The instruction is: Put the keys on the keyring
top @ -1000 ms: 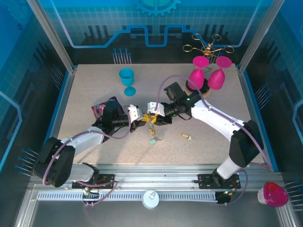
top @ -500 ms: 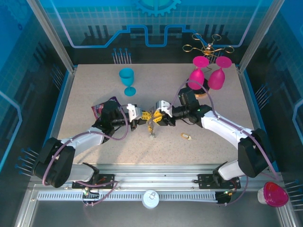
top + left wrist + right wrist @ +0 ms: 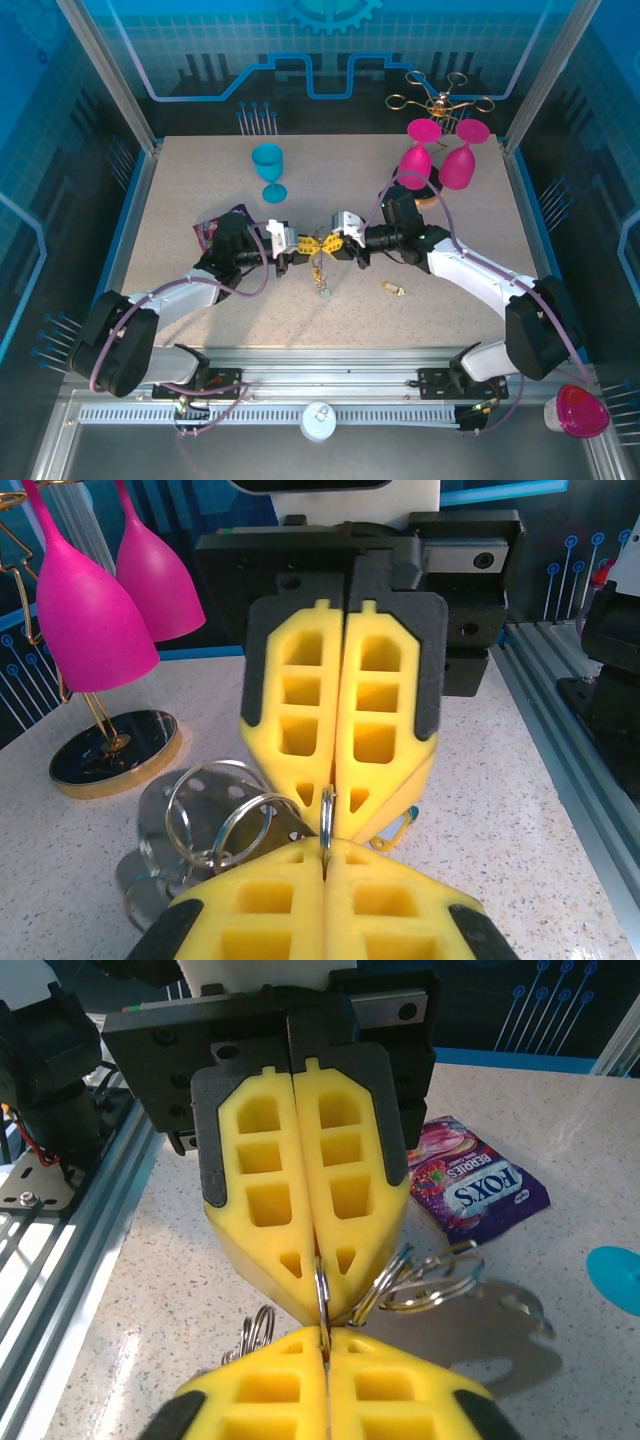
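Pinched shut on the keyring (image 3: 320, 247) from both sides: left gripper (image 3: 303, 250) and right gripper (image 3: 337, 244), tips almost touching, no gap in either. Held up over the middle of the table (image 3: 200, 190), ring standing on edge, in line with the two sets of fingers. A few keys (image 3: 323, 280) hanging down under it. One loose key (image 3: 392, 289) lying flat, pointing side to side, off to the right and nearer the right arm, so likely that arm's to fetch
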You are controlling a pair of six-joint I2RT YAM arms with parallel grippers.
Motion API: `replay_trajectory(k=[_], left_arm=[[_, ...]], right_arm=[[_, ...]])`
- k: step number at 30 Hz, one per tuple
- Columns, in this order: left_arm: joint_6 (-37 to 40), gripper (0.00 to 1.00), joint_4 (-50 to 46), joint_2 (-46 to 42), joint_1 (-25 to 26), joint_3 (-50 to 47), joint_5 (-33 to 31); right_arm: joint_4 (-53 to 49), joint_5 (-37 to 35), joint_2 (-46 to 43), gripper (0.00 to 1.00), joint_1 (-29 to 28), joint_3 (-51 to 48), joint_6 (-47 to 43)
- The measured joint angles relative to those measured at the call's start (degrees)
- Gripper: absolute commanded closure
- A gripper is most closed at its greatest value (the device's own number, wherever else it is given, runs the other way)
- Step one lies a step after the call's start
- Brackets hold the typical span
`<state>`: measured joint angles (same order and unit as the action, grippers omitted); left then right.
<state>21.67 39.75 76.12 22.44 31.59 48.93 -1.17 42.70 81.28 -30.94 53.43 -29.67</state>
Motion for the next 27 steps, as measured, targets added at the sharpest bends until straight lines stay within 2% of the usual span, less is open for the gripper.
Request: replay_trajectory(k=[3, 9, 14, 18, 23, 25, 26, 27], left_arm=[[-0.3, 0.9, -0.1, 0.0, 0.0, 0.0, 0.0], [1.2, 0.83, -3.7, -0.1, 0.0, 0.2, -0.3], [2.9, 0.84, -7.6, -0.8, 0.0, 0.6, -0.7], [3.9, 0.85, -9.0, -0.9, 0.0, 1.1, -1.1], [4.1, 0.99, -10.5, -1.0, 0.1, 1.1, -1.0], [4.5, 1.0, -11.0, -1.0, 0.1, 1.1, -1.1], [4.9, 1.0, -11.0, -1.0, 0.1, 1.1, -1.1], [5.2, 1.0, -11.0, -1.0, 0.1, 1.1, -1.3]], right_arm=[[-0.3, -0.1, 0.0, 1.0, 0.0, 0.0, -0.1], [-8.0, -2.5, 0.2, 1.0, -0.7, 2.6, -5.2], [-18.3, -6.6, 2.9, 1.0, -2.6, 9.3, -11.1], [-22.4, -8.1, 4.0, 1.0, -3.2, 11.7, -13.3], [-23.7, -9.1, 4.7, 1.0, -3.6, 12.0, -14.3], [-23.7, -9.4, 4.7, 1.0, -3.6, 12.0, -14.4], [-23.7, -9.5, 4.7, 0.96, -3.6, 12.0, -14.3], [-23.5, -9.7, 4.7, 0.83, -3.7, 12.0, -14.1]])
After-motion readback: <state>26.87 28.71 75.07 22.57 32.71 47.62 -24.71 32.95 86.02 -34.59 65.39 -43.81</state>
